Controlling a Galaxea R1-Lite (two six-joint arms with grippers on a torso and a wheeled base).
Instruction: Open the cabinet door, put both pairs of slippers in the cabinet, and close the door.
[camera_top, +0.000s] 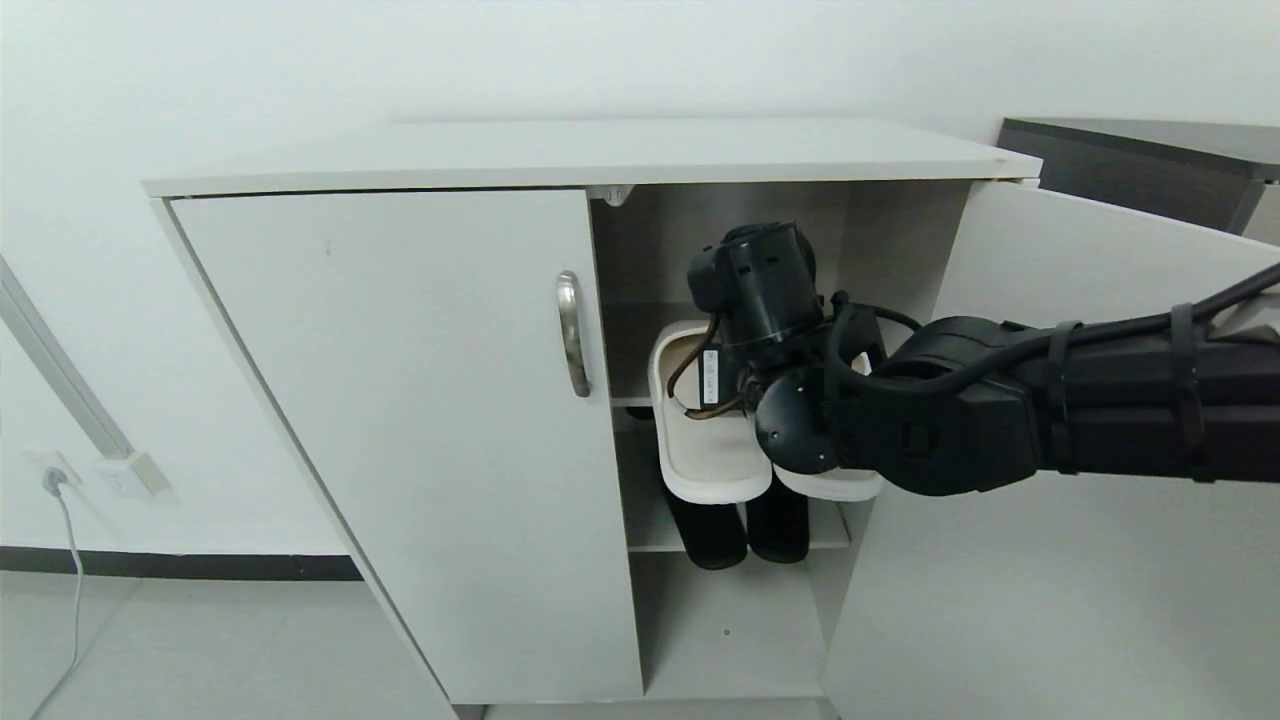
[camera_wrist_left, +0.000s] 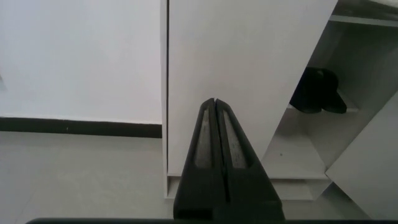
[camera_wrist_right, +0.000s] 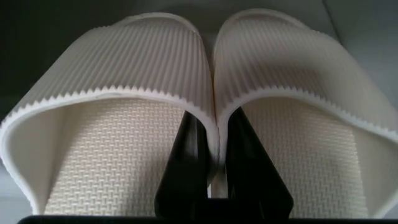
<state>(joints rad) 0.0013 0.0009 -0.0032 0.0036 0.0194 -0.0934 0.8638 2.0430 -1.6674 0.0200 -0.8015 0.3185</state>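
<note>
Pincer report: the right pincer (camera_wrist_right: 210, 134) is clenched on the white slippers (camera_wrist_right: 143, 62), its two fingers slid into the pair and pinching their inner walls together between them; the left pincer (camera_wrist_left: 214, 106) is pressed fully shut with nothing in it, hanging low in front of the closed left door (camera_top: 400, 420).

I see the right door (camera_top: 1050, 250) swung wide, so the right half of the cabinet (camera_top: 600, 150) stands open; my right arm reaches in between the left door's edge, near its handle (camera_top: 570, 335), and the open door. The white pair sits at the level of the upper shelf (camera_top: 630, 400), toes inward, heels jutting past its front edge; I cannot tell whether the soles rest on it. The black slippers (camera_top: 745, 525) lie on the lower shelf (camera_top: 650, 545), heels overhanging; the cabinet bottom (camera_top: 720, 630) lies under that.

The white pair is ribbed across the straps, with pebbled footbeds.
</note>
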